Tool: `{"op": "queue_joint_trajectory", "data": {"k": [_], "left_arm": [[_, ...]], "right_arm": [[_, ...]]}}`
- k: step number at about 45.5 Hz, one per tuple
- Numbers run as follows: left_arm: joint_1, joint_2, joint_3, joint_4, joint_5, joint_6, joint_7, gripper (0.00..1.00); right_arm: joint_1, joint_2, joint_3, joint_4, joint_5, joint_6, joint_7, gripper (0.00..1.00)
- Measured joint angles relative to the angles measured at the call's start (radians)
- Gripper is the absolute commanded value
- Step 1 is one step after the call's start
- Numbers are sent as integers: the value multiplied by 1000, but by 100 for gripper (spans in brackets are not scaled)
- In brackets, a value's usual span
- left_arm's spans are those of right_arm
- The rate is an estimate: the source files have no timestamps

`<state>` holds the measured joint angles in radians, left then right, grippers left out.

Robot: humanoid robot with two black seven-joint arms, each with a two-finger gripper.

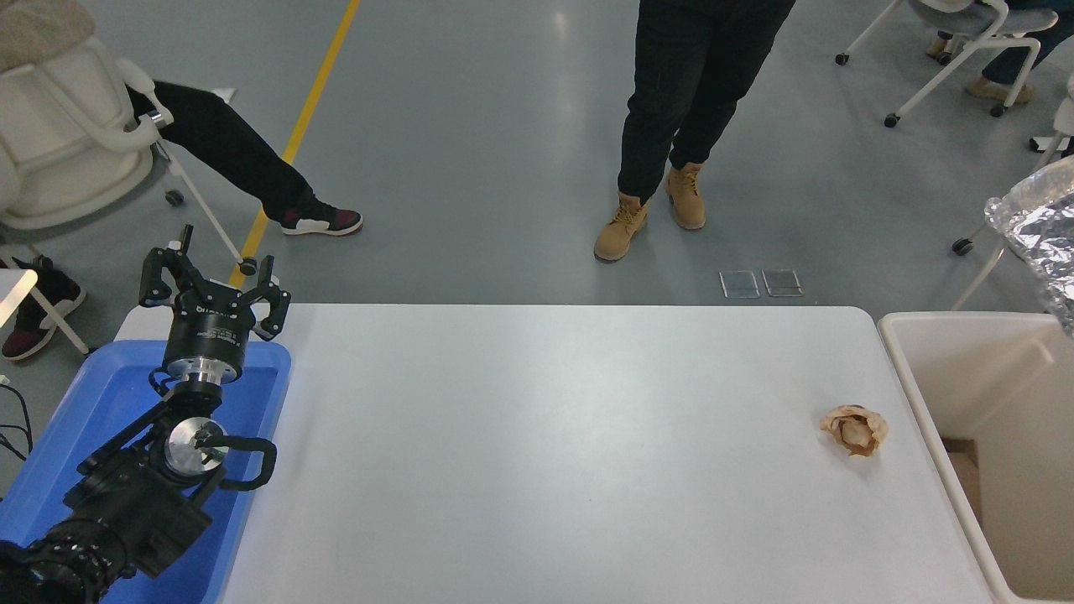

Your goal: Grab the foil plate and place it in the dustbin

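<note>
Left claw (pixel 215 279): fingers spread, holding nothing, parked above the blue tray (pixel 101 394).
Right claw: out of sight.
Foil plate (pixel 1043 231): far right of the left claw, airborne, above the dustbin (pixel 948 352).
Bench (pixel 545 453): brown paper wad (pixel 853 429) near the dustbin.

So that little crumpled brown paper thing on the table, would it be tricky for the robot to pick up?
Probably not heavy: the brown paper wad looks like loosely crumpled paper. It would likely squash under a squeeze rather than break. Its lumpy shape probably keeps it from rolling far on the white table, though a nudge may slide it.
</note>
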<state>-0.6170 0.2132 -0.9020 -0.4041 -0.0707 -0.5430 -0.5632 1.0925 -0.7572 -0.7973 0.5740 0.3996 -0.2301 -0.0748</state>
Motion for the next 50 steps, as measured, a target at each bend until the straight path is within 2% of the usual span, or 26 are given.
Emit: {"op": "queue_joint_trajectory", "data": {"k": [36, 38, 41, 45, 48, 49, 50], "left_arm": [[0, 0, 0, 0, 0, 0, 0, 99], [0, 0, 0, 0, 0, 0, 0, 99], [0, 0, 0, 0, 0, 0, 0, 99], [0, 0, 0, 0, 0, 0, 0, 99], [0, 0, 0, 0, 0, 0, 0, 99], [0, 0, 0, 0, 0, 0, 0, 99], [0, 0, 0, 0, 0, 0, 0, 99]], "right_arm": [[-375, 92, 257, -188, 11, -17, -1, 0], [-381, 94, 260, -190, 11, -17, -1, 14], [-387, 96, 265, -194, 11, -17, -1, 39], [-394, 98, 268, -196, 11, -17, -1, 63], [-397, 99, 269, -198, 4, -17, -1, 91], [-398, 99, 269, -199, 2, -17, -1, 97], [-399, 100, 269, -199, 0, -17, -1, 99]]}}
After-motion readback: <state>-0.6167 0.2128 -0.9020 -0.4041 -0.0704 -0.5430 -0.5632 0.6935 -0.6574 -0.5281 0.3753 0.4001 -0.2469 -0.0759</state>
